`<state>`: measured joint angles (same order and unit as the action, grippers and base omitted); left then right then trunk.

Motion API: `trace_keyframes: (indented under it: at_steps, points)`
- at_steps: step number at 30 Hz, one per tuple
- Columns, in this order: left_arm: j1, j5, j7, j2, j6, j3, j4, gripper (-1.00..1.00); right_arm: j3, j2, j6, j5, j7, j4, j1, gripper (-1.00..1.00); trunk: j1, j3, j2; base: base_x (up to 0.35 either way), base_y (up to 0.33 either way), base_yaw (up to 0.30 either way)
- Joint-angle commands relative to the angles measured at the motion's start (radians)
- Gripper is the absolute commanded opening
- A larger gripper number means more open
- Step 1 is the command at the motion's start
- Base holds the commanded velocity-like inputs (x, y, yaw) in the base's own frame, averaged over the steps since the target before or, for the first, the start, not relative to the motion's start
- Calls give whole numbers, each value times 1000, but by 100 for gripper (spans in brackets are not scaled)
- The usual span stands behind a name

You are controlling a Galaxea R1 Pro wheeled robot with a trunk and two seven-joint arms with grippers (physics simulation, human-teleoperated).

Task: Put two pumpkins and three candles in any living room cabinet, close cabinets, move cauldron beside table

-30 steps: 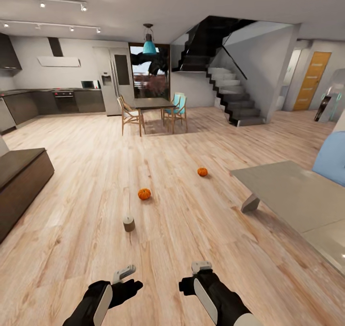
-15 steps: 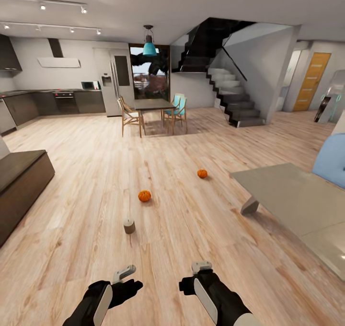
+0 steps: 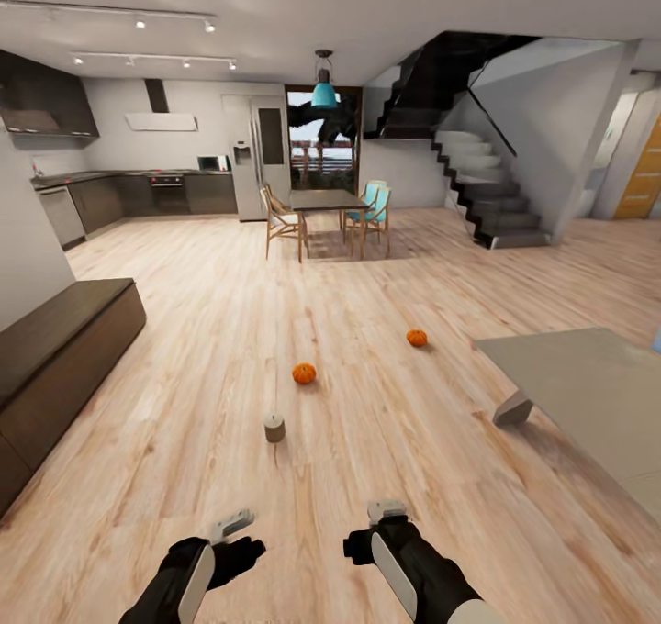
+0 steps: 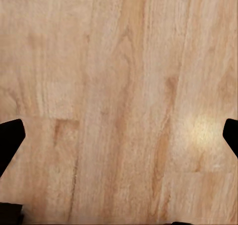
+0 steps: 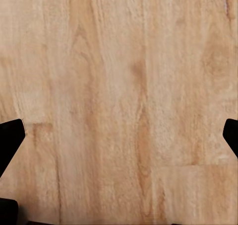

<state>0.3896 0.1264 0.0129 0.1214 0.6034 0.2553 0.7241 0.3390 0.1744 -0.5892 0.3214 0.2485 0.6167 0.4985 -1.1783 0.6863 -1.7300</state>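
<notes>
Low over the plank floor (image 3: 184, 349) your left gripper (image 3: 231, 537) and right gripper (image 3: 376, 530) hung with jaws spread wide, holding nothing. Just ahead of the left one stood the candle (image 3: 274, 427); beyond it lay two pumpkins (image 3: 304, 373) (image 3: 417, 338). You had the cabinet (image 3: 55, 349) far left, the table (image 3: 588, 395) right. No writing could be read.

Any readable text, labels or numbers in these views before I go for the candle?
None readable on anything.
The squat olive-grey candle and both bright-orange round pumpkins are unmarked.
The far kitchen's steel fridge and microwave are too small to show any marking.
Both wrist views show bare wood plank floor.
</notes>
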Motion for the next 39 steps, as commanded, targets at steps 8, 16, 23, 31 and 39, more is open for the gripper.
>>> trace_keyframes:
  at_steps: [8,16,23,31,39]
  points:
    - [0,1,140,-22,0,29,-6,100,-7,0,2,-3,0,-1,0,100,0,0,0,0,0,291]
    - [0,1,140,-49,-12,33,-49,100,-8,0,17,-7,0,-4,0,100,0,0,0,0,0,129]
    - [0,3,126,-128,-166,37,-267,100,-18,0,23,-1,0,-16,-2,100,0,0,0,0,0,4]
    - [-2,-3,125,-129,-249,33,-341,100,-35,0,112,-2,0,-21,-67,100,0,0,0,17,0,0]
    - [-2,-6,125,-133,-294,32,-398,100,-38,0,161,-6,-8,-21,-84,100,0,1,0,250,0,2]
